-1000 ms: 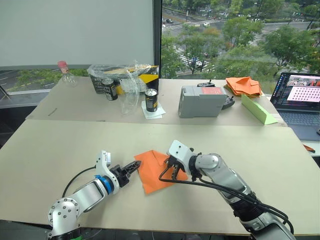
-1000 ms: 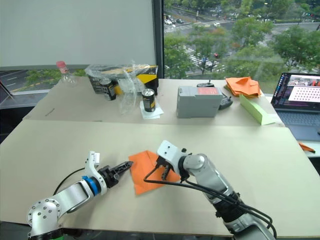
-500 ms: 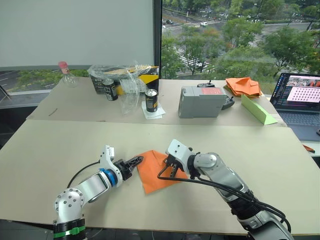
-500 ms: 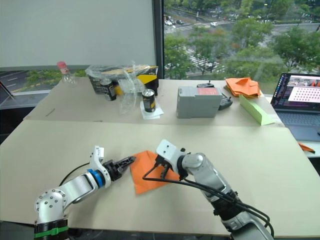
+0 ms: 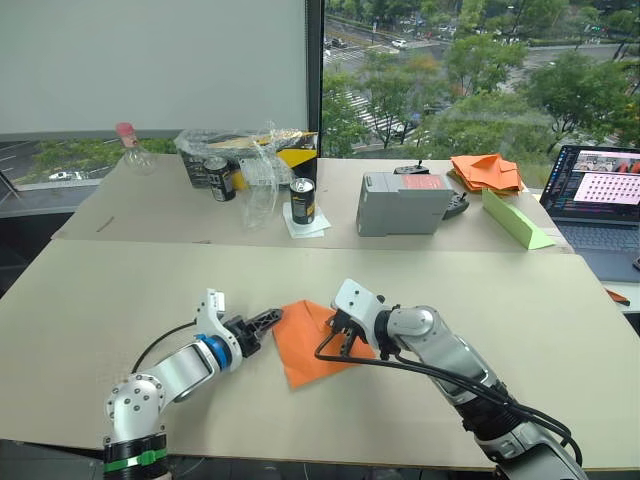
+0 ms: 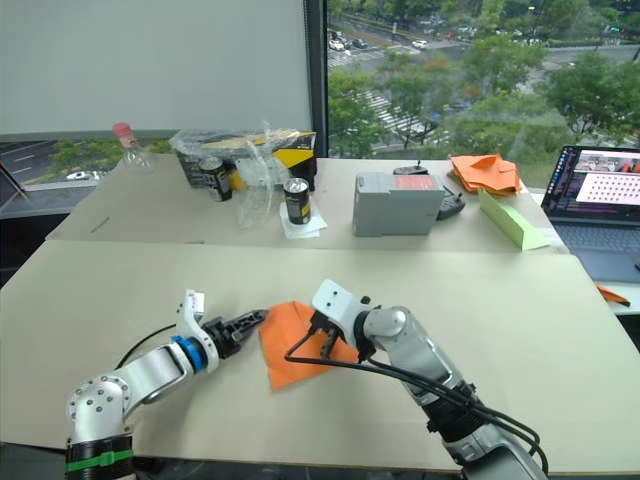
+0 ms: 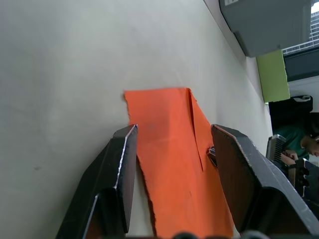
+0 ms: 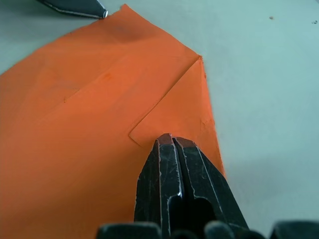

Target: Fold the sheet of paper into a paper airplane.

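Note:
The sheet of paper lies flat on the near table, bright orange, with one corner folded over into a triangular flap. My right gripper is shut, and its joined tips press down on that flap. My left gripper is open at the sheet's left corner. Its two fingers stand either side of the paper's edge without closing on it. A tip of the left gripper also shows just past the paper's far corner.
On the far table stand a grey box, two cans, a crumpled plastic bag, a heap of orange paper pieces and a light-green paper wedge. A laptop sits at the right edge.
My left gripper has crept toward the paper's left corner, and its arm has shifted in behind it. The right gripper has stayed pressed on the flap.

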{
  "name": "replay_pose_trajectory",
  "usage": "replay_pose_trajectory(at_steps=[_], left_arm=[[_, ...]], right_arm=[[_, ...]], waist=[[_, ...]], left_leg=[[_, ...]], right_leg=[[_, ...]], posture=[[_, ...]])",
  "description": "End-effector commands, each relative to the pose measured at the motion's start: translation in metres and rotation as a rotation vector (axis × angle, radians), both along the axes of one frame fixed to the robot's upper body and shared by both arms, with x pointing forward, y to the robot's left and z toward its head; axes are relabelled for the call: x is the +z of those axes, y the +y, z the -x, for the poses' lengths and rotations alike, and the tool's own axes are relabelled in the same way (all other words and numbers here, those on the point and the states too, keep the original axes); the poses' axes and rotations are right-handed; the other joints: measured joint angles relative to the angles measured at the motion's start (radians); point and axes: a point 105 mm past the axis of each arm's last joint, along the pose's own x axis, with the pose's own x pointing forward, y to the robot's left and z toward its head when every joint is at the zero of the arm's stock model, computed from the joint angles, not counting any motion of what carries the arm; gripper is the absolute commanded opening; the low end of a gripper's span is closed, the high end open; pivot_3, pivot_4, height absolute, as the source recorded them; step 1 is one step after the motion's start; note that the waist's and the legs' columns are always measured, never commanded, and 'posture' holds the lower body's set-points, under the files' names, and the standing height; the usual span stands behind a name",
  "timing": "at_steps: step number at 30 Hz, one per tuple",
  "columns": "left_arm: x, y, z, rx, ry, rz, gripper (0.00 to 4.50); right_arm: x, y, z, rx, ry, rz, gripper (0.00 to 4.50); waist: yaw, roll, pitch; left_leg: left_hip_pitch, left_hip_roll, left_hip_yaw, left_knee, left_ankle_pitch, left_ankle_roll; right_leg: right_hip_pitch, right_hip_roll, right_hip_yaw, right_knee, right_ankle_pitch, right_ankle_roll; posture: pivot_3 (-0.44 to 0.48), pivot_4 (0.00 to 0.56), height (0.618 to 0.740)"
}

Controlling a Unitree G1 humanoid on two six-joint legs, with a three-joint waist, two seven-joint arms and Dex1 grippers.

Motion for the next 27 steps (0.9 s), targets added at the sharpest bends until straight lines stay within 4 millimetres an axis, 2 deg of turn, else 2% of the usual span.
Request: replay_pose_trajectory(at_steps=[1, 14, 27], left_arm=[[0.002, 0.014, -0.010, 0.046, -0.010, -0.026, 2.50], [-0.002, 0.000, -0.018, -0.028, -0.013, -0.043, 2.50], [0.011, -0.016, -0.011, -0.095, -0.049, 0.015, 2.50]], right_arm=[[-0.016, -0.004, 0.004, -0.012, 0.054, 0.035, 0.00], [-0.016, -0.007, 0.004, -0.025, 0.053, 0.039, 0.00], [-0.016, -0.008, 0.005, -0.027, 0.058, 0.039, 0.00]], waist=[[0.000, 0.000, 0.000], [0.001, 0.000, 0.000], [0.002, -0.001, 0.000]], left_leg=[[0.000, 0.000, 0.000, 0.000, 0.000, 0.000], [0.000, 0.000, 0.000, -0.002, 0.000, -0.001], [0.000, 0.000, 0.000, -0.004, 0.000, -0.001]], right_leg=[[0.000, 0.000, 0.000, 0.000, 0.000, 0.000], [0.000, 0.000, 0.000, -0.002, 0.000, 0.000], [0.000, 0.000, 0.000, -0.004, 0.000, 0.000]], posture=[[0.000, 0.150, 0.740], [0.000, 0.150, 0.740], [0.000, 0.150, 0.740]])
